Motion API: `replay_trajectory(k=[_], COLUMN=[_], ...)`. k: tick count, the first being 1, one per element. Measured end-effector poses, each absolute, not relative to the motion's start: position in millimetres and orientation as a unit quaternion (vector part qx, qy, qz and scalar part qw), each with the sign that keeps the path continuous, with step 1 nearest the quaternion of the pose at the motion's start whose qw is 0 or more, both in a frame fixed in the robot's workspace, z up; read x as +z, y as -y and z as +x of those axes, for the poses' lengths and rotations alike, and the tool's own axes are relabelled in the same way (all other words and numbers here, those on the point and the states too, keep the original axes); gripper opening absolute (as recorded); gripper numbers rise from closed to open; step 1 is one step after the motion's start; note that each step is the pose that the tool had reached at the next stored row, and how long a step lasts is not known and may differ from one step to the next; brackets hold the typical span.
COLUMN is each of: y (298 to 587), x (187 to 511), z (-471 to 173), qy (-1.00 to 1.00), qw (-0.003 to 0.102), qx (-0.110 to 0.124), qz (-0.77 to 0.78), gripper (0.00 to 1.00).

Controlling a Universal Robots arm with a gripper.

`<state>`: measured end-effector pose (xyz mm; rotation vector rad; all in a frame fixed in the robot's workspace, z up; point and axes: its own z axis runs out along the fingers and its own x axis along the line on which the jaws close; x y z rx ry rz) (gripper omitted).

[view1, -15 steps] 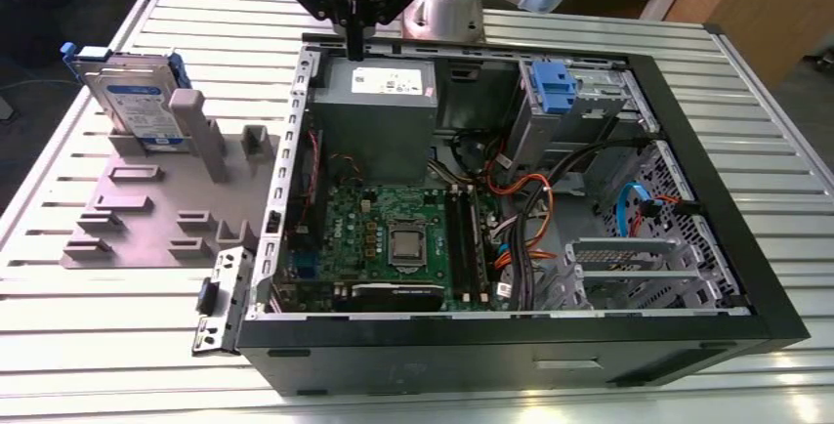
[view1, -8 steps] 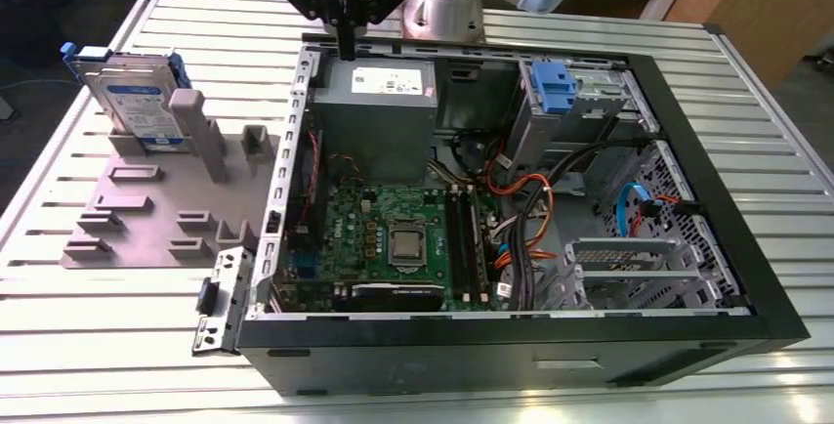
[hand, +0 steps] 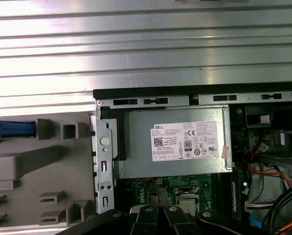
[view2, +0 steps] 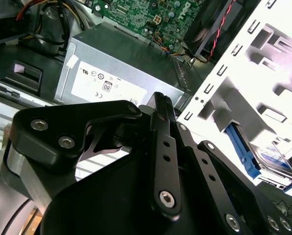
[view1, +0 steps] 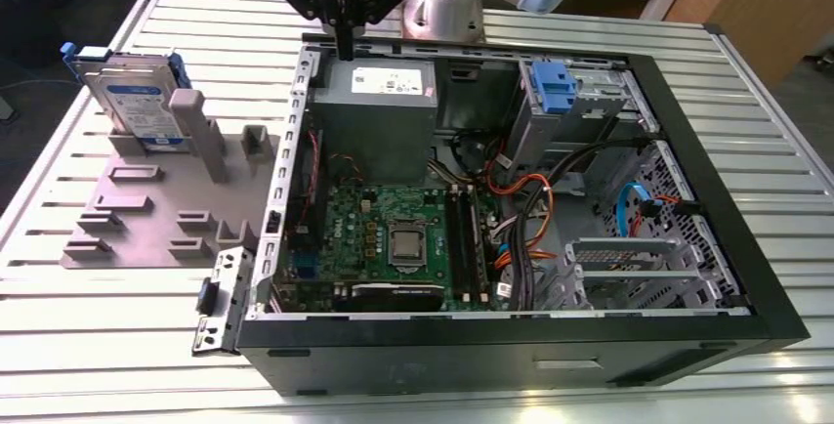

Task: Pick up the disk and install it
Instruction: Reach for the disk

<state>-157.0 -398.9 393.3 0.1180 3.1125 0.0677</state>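
The disk (view1: 131, 97) stands upright in a slot of the grey fixture (view1: 144, 209) at the exterior view's left, its white-and-blue label facing out and its blue carrier showing at the top. My gripper (view1: 346, 48) hangs shut and holds nothing, above the back wall of the open computer case (view1: 678, 150), over the power supply. It is well to the right of the disk. In the second wrist view the disk (view2: 275, 159) lies beyond the case wall. In the first wrist view the blue edge of the disk (hand: 11, 129) shows beside the fixture.
A grey power supply box (view1: 378, 116) with a white sticker sits under the gripper. A small blue latch (view1: 554, 87) is in the drive bay at the case's back right. The motherboard (view1: 391, 238) and orange cables (view1: 521, 190) lie inside. The ribbed metal table (view1: 78, 346) surrounds everything.
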Motion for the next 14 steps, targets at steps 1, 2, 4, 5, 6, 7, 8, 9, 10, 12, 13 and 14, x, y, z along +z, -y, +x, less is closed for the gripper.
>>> replay_trajectory(k=[1,2,4,5,6,7,8,9,10,12,13,14], y=[398.9,398.9,398.9,398.9,398.9,398.9,398.9,398.9,398.9,398.9,398.9,398.9], x=[393.3,393.3,393.3,393.3,393.2,393.2,393.2,393.2,393.3,393.2,393.2,393.2], z=[-157.2,-157.5,-157.9,-158.1,-159.7,-160.2,-160.3,-160.5,-160.8,-161.3,-161.6,-161.8], qy=[-0.999,-0.999,-0.999,-0.999,-0.999,-0.999,-0.999,-0.999,-0.999,-0.999,-0.999,-0.999], qw=[0.013,0.013,0.013,0.013,0.013,0.013,0.013,0.013,0.013,0.013,0.013,0.013], qx=[0.022,0.022,0.022,0.022,0.022,0.022,0.022,0.022,0.022,0.022,0.022,0.022], qz=[0.038,0.038,0.038,0.038,0.038,0.038,0.038,0.038,0.038,0.038,0.038,0.038], gripper=[0.11,0.11,0.11,0.11,0.11,0.11,0.11,0.11,0.11,0.11,0.11,0.11])
